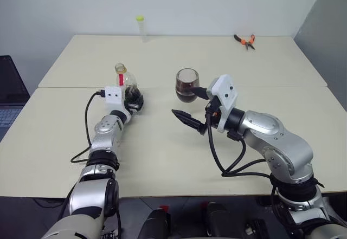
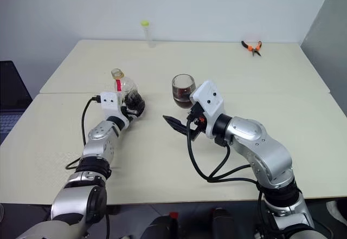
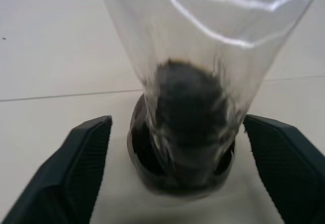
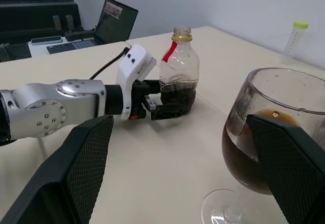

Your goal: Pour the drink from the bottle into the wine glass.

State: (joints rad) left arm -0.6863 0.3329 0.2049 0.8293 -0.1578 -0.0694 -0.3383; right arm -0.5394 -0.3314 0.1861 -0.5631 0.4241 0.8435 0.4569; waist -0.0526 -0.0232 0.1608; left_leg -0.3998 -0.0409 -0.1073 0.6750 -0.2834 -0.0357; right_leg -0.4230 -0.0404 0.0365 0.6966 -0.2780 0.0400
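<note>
The bottle (image 4: 179, 76) is seen standing upright on the tabletop (image 1: 162, 157), toward its left side and about midway between the near and far edges; its mouth is uncapped, and the drink (image 4: 177, 96) still fills roughly its lower third. The left gripper (image 1: 134, 100) is spread around the lower body of the bottle; in the left wrist view a gap is seen between each finger and the plastic, so the bottle is judged released rather than grasped. The wine glass (image 1: 187, 84) stands upright near the middle of the tabletop, well apart from the bottle, and is roughly half full of the same dark liquid; the pour is judged largely done. The right gripper (image 1: 190, 121) is held wide apart just on the near side of the glass, grasping nothing. The bottle is judged light, thin-walled and easily squeezed, best taken low on the bulb; the glass is fragile and top-heavy, best steadied at the stem or bowl.
</note>
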